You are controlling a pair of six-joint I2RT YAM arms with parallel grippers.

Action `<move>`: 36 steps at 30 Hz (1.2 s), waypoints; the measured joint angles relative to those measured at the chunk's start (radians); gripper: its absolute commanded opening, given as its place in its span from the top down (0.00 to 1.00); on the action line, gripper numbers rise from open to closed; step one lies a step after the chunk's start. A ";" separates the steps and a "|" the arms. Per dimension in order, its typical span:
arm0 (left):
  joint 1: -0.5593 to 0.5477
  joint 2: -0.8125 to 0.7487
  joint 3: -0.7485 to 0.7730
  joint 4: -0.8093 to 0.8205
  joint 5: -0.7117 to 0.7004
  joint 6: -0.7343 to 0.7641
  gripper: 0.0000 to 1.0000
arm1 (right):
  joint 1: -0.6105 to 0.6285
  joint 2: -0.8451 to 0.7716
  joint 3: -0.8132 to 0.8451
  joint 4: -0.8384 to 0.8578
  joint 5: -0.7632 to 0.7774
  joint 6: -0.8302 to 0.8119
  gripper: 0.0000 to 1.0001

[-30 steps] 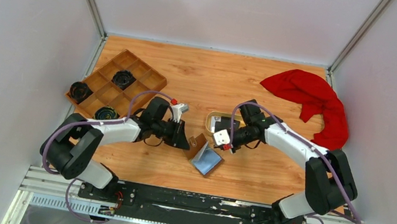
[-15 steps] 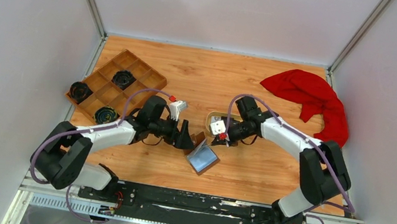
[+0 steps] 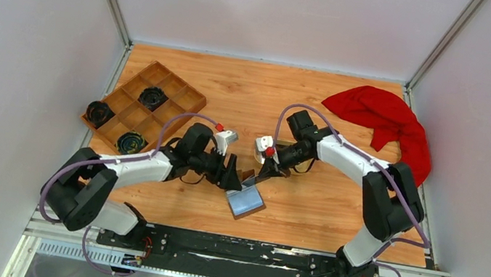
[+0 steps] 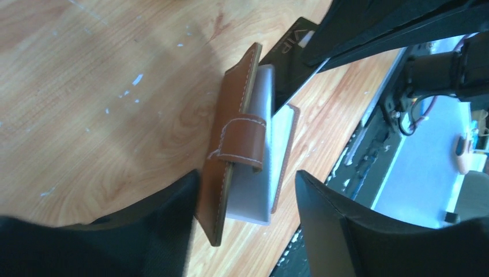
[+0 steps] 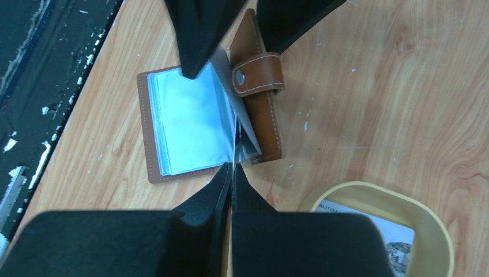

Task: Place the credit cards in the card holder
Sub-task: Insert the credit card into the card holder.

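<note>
Near the table's (image 3: 249, 95) near edge, the card holder (image 3: 246, 197) is propped open, its flap (image 4: 233, 98) raised within the spread left pincer (image 4: 247, 190), so the black card (image 4: 291, 55) pinched by the right pincer (image 5: 230, 173) can be pocketed.

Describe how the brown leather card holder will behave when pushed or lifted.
The brown leather folding card holder probably flexes at its spine: one cover stands raised, the other lies flat. Its clear plastic pockets look thin and glossy, so likely floppy and slippery. Thin and flat, it should slide on the wooden table rather than tip.
</note>
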 measured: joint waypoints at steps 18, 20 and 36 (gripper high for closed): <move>-0.005 0.047 0.039 -0.104 -0.074 0.051 0.94 | -0.003 0.027 0.029 -0.046 -0.011 0.043 1.00; -0.006 0.026 0.038 -0.117 -0.077 0.061 0.96 | -0.008 0.028 0.041 -0.068 -0.017 0.051 1.00; -0.122 -0.147 0.036 -0.136 -0.141 0.236 1.00 | -0.074 0.072 0.154 -0.335 -0.174 0.010 1.00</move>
